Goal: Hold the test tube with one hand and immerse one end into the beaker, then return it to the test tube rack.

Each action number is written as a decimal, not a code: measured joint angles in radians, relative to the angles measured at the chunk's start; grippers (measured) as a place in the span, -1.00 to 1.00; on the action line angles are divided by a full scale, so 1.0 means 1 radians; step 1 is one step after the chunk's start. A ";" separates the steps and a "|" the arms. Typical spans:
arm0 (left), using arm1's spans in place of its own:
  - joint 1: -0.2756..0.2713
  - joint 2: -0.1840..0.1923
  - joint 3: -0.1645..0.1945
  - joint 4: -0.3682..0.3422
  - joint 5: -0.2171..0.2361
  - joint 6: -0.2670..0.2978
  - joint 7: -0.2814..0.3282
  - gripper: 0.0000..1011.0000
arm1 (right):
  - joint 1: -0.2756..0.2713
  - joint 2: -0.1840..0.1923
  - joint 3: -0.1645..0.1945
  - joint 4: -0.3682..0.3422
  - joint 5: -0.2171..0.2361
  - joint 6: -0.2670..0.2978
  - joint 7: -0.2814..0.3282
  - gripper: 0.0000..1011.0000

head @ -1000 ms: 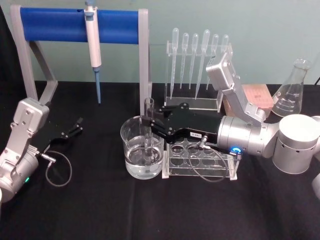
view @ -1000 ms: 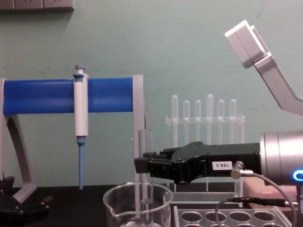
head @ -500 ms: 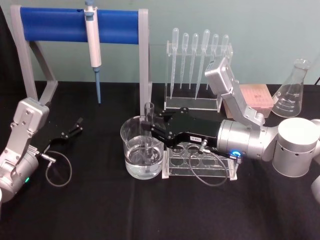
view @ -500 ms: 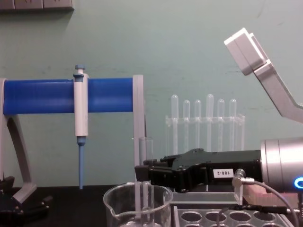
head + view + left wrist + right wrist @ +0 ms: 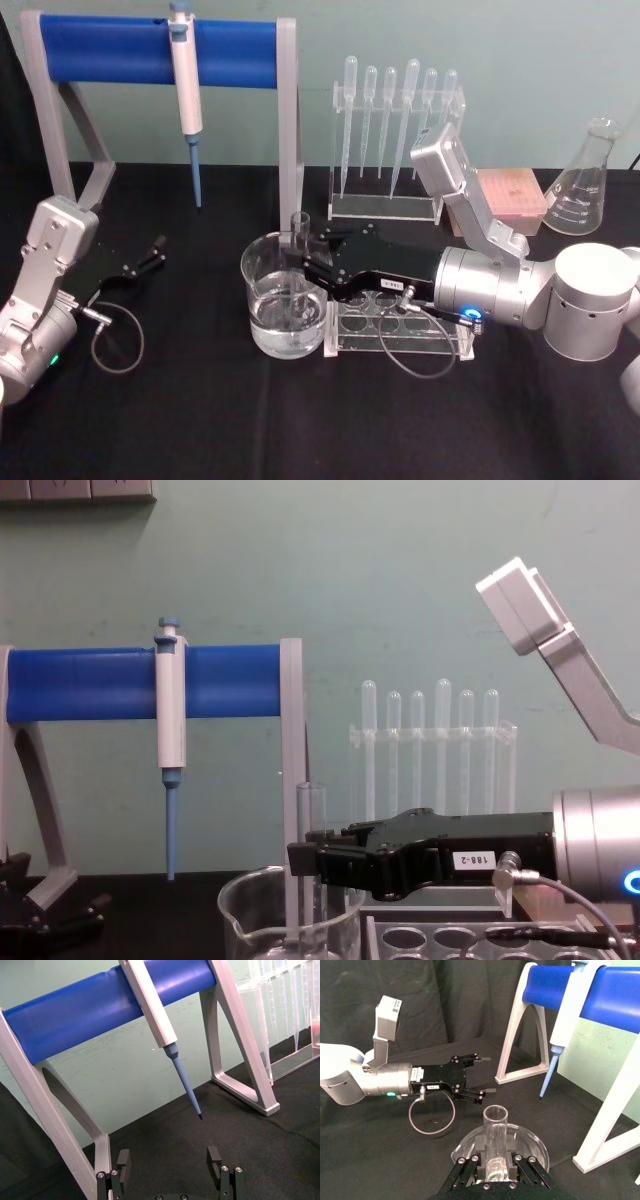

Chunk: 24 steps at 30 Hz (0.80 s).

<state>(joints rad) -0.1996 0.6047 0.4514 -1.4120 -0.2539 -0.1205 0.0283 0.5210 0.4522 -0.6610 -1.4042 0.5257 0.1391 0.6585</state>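
Lower than a second ago: black right gripper on its silver cylindrical wrist, and with it the long clear glass test tube, sunk deeper. Clamps the test tube between both fingers, a little below the plain rim. Holds it upright, round end down inside the wide clear glass beaker with a pouring spout, on the side nearer the gripper. Brings that lower end to about the level of the clear liquid in the beaker's bottom; cannot tell how far under.

Reaches in from the robot's right, passing over the clear plastic rack with round holes, standing just beside the beaker on the black tablecloth.

Farther back: clear stand of thin plastic pipettes, behind the rack. To its right, pink box and clear glass conical flask.

Farther left: grey frame with a thick blue bar, white-and-blue pipettor hanging from it, tip down.

Far left, well apart from the beaker: black left gripper, parked low over the cloth, fingers spread wide, nothing between them.
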 joint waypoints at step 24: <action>0.000 0.000 0.000 0.000 0.000 0.000 0.000 0.98 | 0.003 0.001 -0.003 -0.001 0.000 -0.001 0.000 -0.56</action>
<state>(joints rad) -0.1995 0.6047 0.4514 -1.4120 -0.2539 -0.1205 0.0283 0.5236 0.4534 -0.6637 -1.4050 0.5257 0.1385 0.6583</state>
